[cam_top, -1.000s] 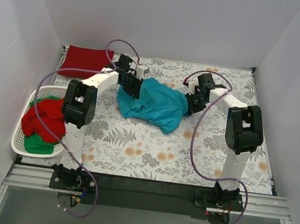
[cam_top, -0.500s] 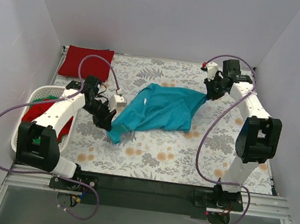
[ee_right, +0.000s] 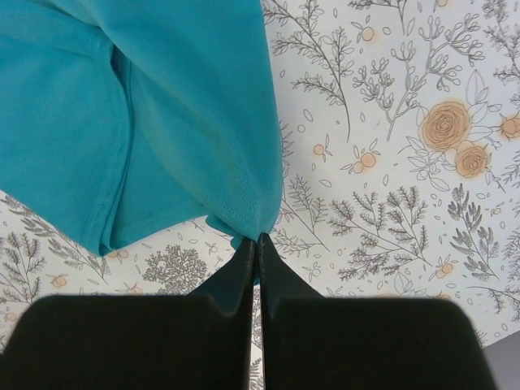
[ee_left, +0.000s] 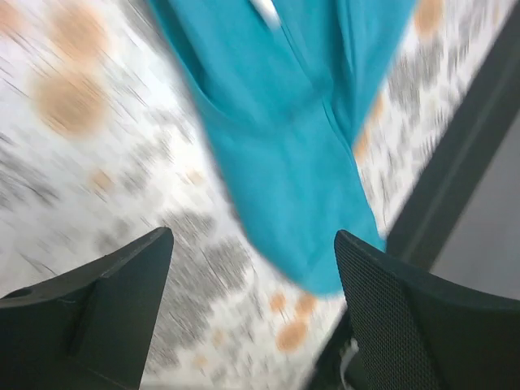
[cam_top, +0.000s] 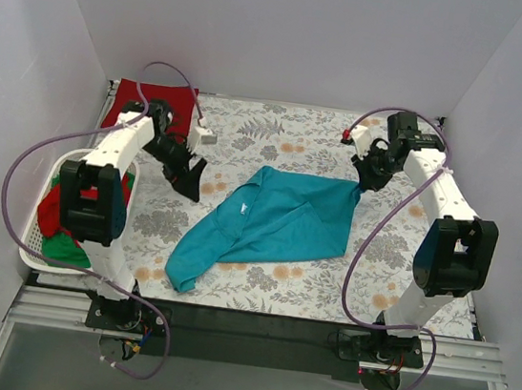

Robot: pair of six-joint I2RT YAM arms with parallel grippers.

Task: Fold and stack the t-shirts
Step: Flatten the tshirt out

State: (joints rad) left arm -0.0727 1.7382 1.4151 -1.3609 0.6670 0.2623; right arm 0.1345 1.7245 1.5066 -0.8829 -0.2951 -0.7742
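A teal t-shirt [cam_top: 276, 226] lies spread on the floral tablecloth, its long left end trailing toward the near edge. My right gripper [cam_top: 368, 181] is shut on the shirt's far right corner; in the right wrist view the fingers [ee_right: 258, 244] pinch a point of teal cloth [ee_right: 162, 106]. My left gripper [cam_top: 187, 183] stands open and empty, left of the shirt and apart from it. Its wrist view is blurred, with the teal shirt [ee_left: 301, 162] lying beyond the spread gripper [ee_left: 253, 240]. A folded dark red t-shirt [cam_top: 124, 100] lies at the back left corner.
A white laundry basket [cam_top: 30, 251] stands at the left edge, holding a crumpled red shirt [cam_top: 57, 211] and a green one [cam_top: 66, 248]. Purple cables loop over both arms. White walls close the table on three sides.
My left gripper opened, let go of the teal shirt and swung back to the left rear. The shirt's left end dropped flat toward the near edge. The right gripper kept its hold.
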